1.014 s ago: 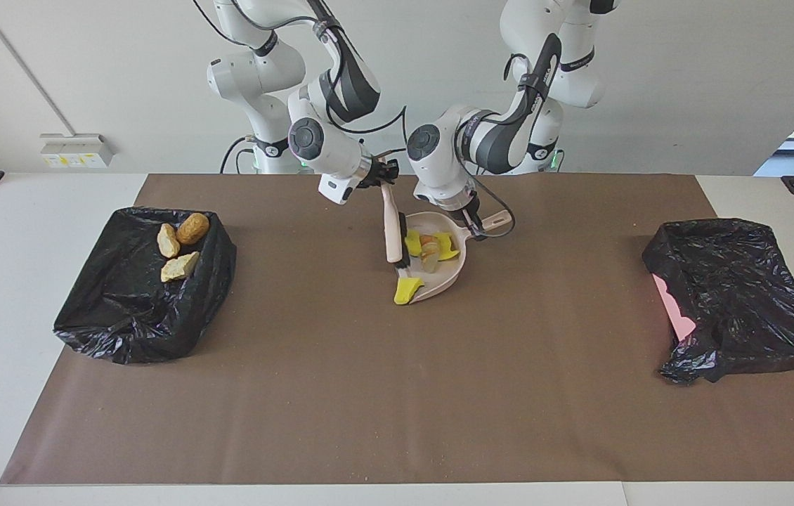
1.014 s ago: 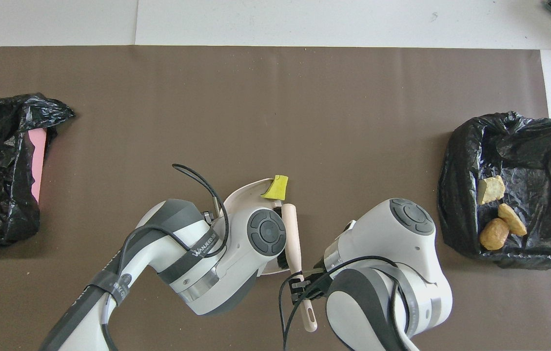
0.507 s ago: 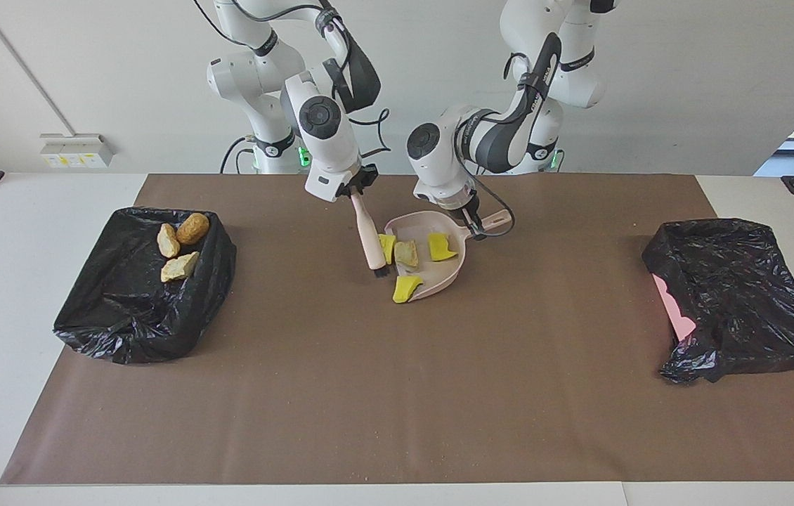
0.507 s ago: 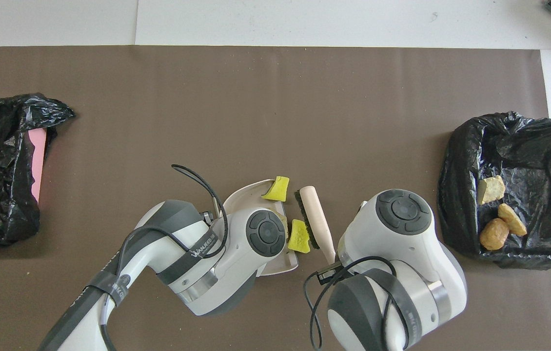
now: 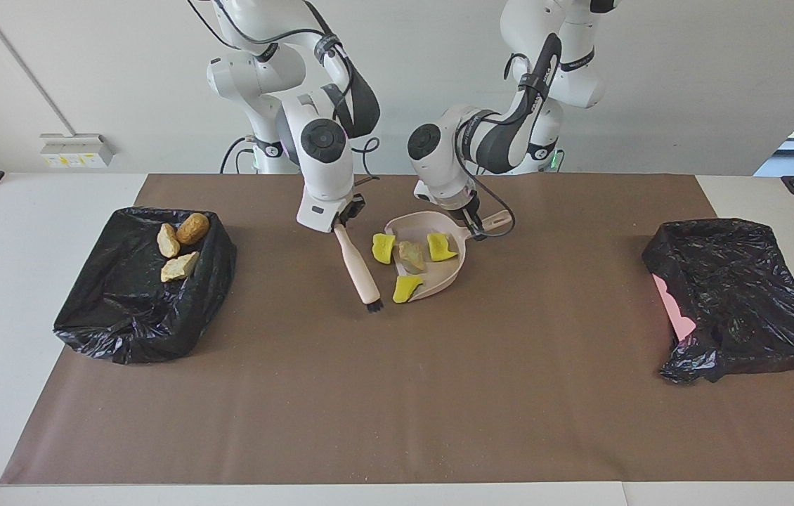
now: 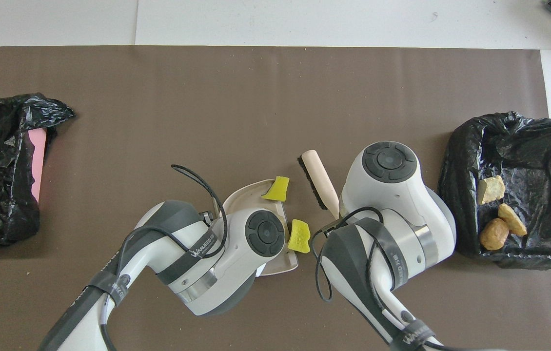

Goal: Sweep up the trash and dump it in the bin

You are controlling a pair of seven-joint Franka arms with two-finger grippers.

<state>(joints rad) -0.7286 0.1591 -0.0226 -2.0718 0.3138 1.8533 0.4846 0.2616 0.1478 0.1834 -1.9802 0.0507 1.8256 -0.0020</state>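
While the right gripper (image 5: 341, 223), clamped on the brush (image 5: 358, 266), angles it down w/ bristles just beside the yellow scrap (image 5: 406, 287) at the dustpan (image 5: 447, 275) lip, the left gripper (image 5: 471, 223) grips the pan handle, another yellow scrap jutting over the lip, the rest already in.

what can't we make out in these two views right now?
- Overhead view: the left arm's wrist covers most of the dustpan, so its tan lump shows only in the facing view.
- Left claw on the dustpan handle: hidden from overhead.
- Right claw on the brush: covered by its arm from overhead.
- Bin at the left arm's end: bag folds hide its inside in both views.
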